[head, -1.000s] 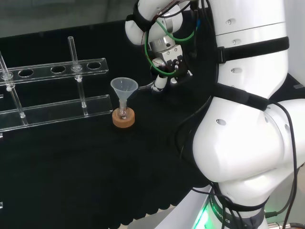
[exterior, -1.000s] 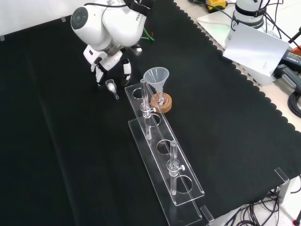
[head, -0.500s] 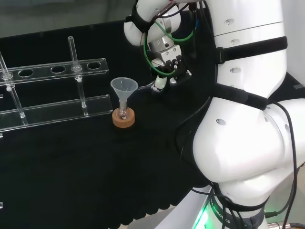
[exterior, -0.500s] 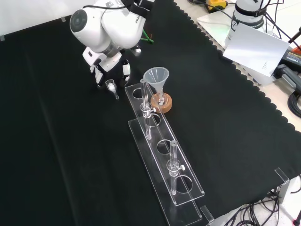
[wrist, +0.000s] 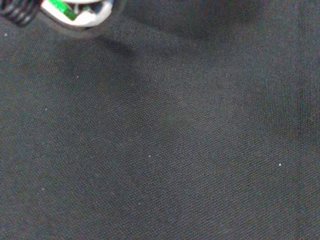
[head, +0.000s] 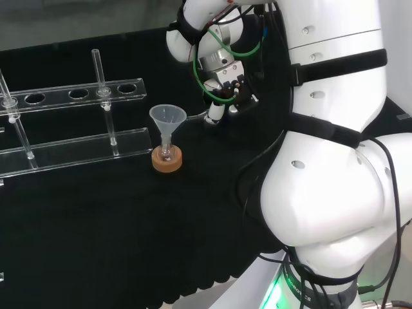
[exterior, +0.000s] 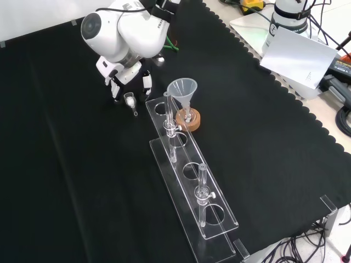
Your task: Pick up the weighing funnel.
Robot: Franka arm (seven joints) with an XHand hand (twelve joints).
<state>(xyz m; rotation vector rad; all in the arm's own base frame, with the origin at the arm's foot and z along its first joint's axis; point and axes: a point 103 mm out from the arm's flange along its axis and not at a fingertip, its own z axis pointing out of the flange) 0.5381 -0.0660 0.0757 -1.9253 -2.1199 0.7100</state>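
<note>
The weighing funnel [exterior: 130, 99], a small clear scoop with a short stem, lies on the black cloth just left of the rack's far end in the front view. In the head view it is a faint clear piece [head: 197, 118] beside the big funnel. The hand [exterior: 129, 77] hangs right over it, fingers [exterior: 147, 82] pointing down to the cloth on either side of it. I see no finger curled round the piece. In the head view the hand [head: 225, 90] stands right of the big funnel. A blurred bit of the hand [wrist: 75, 10] shows above bare cloth in the wrist view.
The big funnel [exterior: 182, 90] stands in a small flask on a cork ring [exterior: 188, 120], close to the hand. A clear rack [exterior: 189, 181] with glass tubes runs toward the front view's bottom. The cloth's scalloped edge and equipment [exterior: 299, 52] lie at the right.
The hand has stayed over the weighing funnel. The weighing funnel has stayed where it lay.
</note>
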